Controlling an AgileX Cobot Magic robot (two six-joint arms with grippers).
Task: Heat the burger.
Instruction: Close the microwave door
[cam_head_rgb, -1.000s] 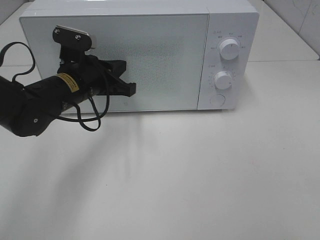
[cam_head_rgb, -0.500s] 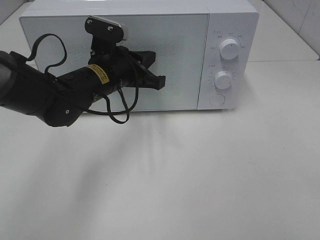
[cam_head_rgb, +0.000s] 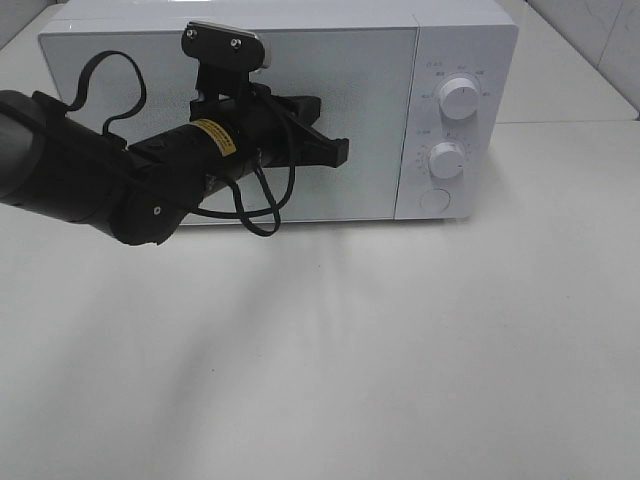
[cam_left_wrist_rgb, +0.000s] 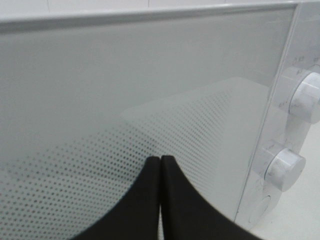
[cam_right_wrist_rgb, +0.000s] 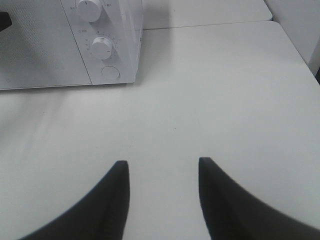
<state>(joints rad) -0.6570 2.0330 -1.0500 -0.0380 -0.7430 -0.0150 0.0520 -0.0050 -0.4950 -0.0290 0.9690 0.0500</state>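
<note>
- We saw the left gripper (cam_head_rgb: 338, 150) pressed shut and empty, its tips just before the closed door of the microwave (cam_head_rgb: 370, 70), which stood toward the desk's (cam_head_rgb: 400, 350) far edge.
- The right gripper (cam_right_wrist_rgb: 161, 162) hung with jaws apart, holding nothing, over bare desk, well apart from the microwave.
- We could not tell where the burger lay; no view showed it.
</note>
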